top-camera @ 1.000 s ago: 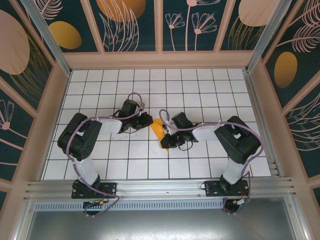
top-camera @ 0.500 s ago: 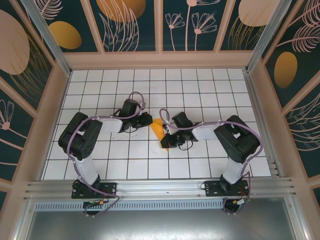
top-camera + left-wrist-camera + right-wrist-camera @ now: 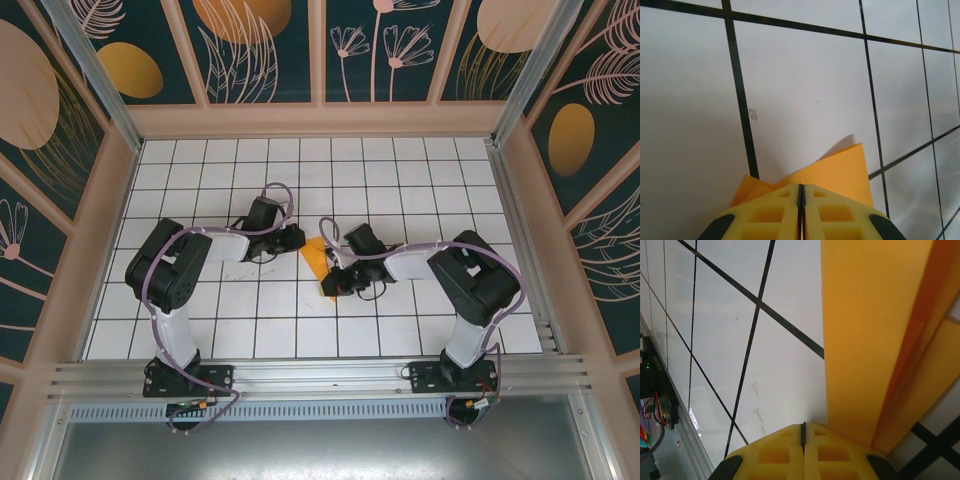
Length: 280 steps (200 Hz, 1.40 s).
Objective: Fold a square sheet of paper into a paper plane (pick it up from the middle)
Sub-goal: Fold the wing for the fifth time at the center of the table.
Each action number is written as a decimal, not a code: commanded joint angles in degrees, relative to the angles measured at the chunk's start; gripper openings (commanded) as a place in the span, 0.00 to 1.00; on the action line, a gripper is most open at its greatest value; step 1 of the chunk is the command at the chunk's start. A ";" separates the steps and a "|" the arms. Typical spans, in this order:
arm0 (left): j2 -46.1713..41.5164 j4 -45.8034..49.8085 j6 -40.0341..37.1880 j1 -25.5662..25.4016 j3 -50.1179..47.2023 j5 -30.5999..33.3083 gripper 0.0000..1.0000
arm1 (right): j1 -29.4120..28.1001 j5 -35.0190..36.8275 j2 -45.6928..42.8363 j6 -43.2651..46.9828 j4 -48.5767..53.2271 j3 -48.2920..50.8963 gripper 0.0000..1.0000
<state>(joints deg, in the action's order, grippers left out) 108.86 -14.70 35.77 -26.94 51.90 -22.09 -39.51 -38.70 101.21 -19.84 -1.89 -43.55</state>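
Observation:
The bright-orange sheet of paper (image 3: 316, 262) lies folded lengthwise into a narrow pointed strip on the white tiles between both arms. My left gripper (image 3: 299, 240) is at its far end. In the left wrist view its yellow fingers (image 3: 801, 186) are slightly open, their tips down over the paper (image 3: 835, 167), which spreads out from under them with one corner lifted. My right gripper (image 3: 330, 288) is at the paper's near end. In the right wrist view it (image 3: 803, 424) is shut with its tips on bare tile, just left of the paper's long folded edge (image 3: 865, 330).
The white gridded table (image 3: 420, 180) is walled by a wooden frame with dark painted panels. An aluminium rail (image 3: 320, 375) runs along the near edge by the arm bases. Open tiles stretch behind and to both sides of the arms.
The left arm's elbow has swung a little to the right while its gripper stays on the paper. The right gripper has stayed still at the paper's near end. The paper has not moved.

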 commanded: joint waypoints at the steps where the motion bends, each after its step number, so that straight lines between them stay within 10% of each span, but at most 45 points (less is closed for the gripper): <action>1: 1.83 1.62 -2.35 0.75 1.35 1.87 0.12 | 0.50 3.68 2.44 1.20 4.01 1.18 0.06; 117: -0.55 8.08 -6.57 5.70 5.94 6.98 0.10 | 0.92 3.89 2.59 0.94 4.45 0.83 0.05; 192: -13.64 -3.29 1.25 3.10 -6.43 -5.81 0.06 | 0.92 3.46 3.01 0.59 4.41 0.48 0.05; 280: -5.31 -4.31 3.04 -1.63 -5.29 -7.46 0.01 | 0.92 3.45 3.62 0.24 4.50 0.57 0.05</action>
<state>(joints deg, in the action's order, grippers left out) 100.99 -18.65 38.41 -28.58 44.99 -28.40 -38.98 -39.62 101.84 -20.01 -1.91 -43.86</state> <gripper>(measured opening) 0.067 0.053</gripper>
